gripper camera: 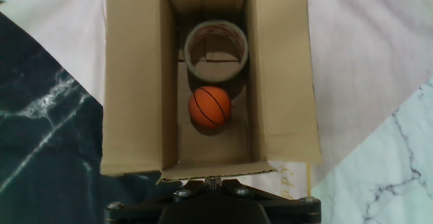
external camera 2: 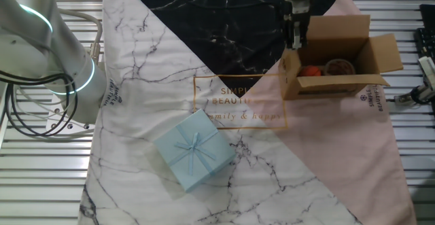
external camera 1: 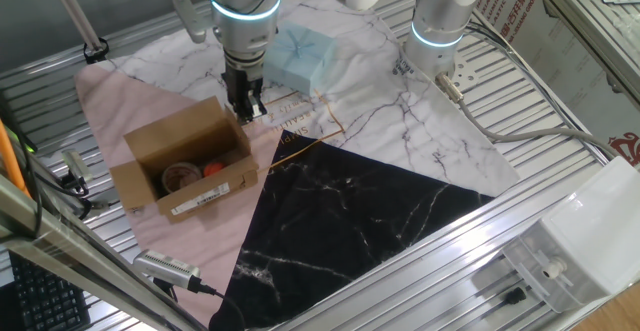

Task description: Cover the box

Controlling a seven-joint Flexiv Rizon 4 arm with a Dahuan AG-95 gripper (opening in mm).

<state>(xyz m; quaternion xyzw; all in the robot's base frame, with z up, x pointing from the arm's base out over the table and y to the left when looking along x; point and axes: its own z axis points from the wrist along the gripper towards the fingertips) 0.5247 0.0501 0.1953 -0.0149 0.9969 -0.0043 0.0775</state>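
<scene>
1. One fixed view. Item: brown cardboard box (external camera 1: pixel 190 166), white label on its near long side, standing on the pink part of the cloth (external camera 1: pixel 420 141), flaps raised, top uncovered. Gripper (external camera 1: pixel 247 108) hangs at the box's far right end, by the short flap; whether it touches cannot be told. Pale blue gift package (external camera 1: pixel 302 56) lies behind, apart.

2. The other fixed view. Item: same box (external camera 2: pixel 336 65), long flaps splayed outward. Gripper (external camera 2: pixel 295 36) fingers look close together above the end flap; whether they pinch it cannot be told.

3. Hand view. Item: box interior (gripper camera: pixel 211 82) holding a tape roll (gripper camera: pixel 216 50) and a small orange basketball (gripper camera: pixel 209 107). End flap edge lies just at the fingers.

4. Handling note. Judged step: fold the end flap inward. Push along the box's length, low and steady, so the light carton does not slide; contents sit below the fold line.
</scene>
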